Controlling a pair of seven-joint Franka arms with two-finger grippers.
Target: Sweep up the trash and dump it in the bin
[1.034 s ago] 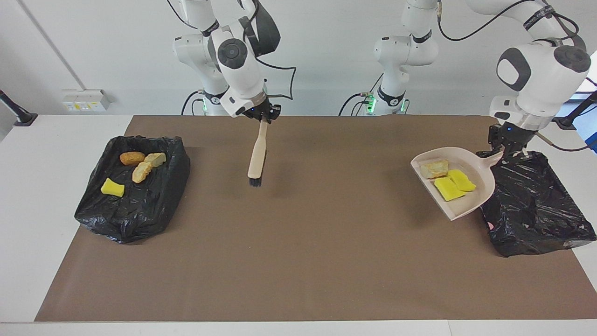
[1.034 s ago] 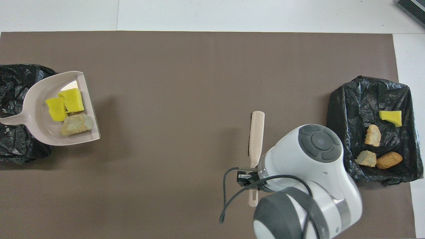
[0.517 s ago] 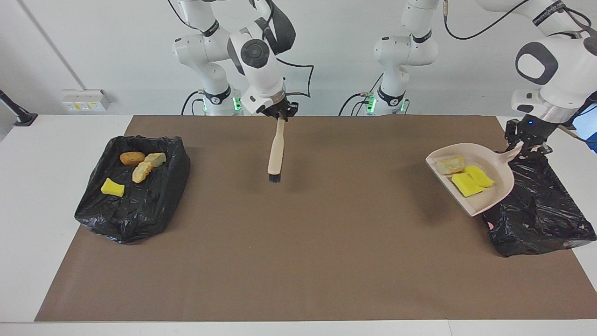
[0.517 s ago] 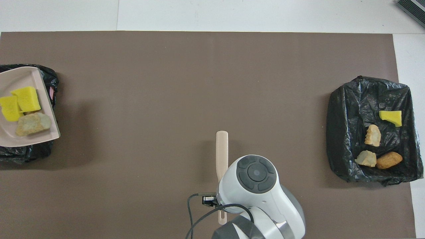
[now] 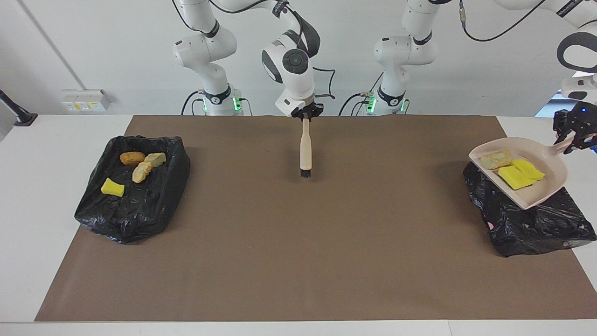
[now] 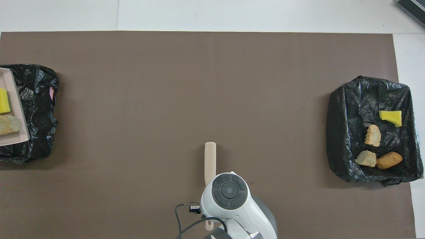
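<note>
While the right gripper (image 5: pixel 306 115) stays closed on the top of the brush (image 5: pixel 305 148), that brush hangs bristles-down over the brown mat (image 5: pixel 298 242), toward the robots' edge at about mid-width, at six o'clock in the overhead view. The left gripper (image 5: pixel 572 135) is clamped on the handle of the beige dustpan (image 5: pixel 545 186), holding it up, tilted, over the black-bagged bin (image 5: pixel 531 224) at the left arm's end of the table, at three o'clock in the facing view. Three pieces of trash ride in the pan: a pale tan chunk (image 5: pixel 496 160) and two bright yellow sponge pieces (image 5: pixel 520 175) just beside it. A second black-lined bin (image 5: pixel 140 205) sits at the right arm's end, at nine o'clock in the facing view, with four chunks inside: one orange-brown (image 5: pixel 132 158), two pale tan (image 5: pixel 148 165), one yellow (image 5: pixel 113 187).
</note>
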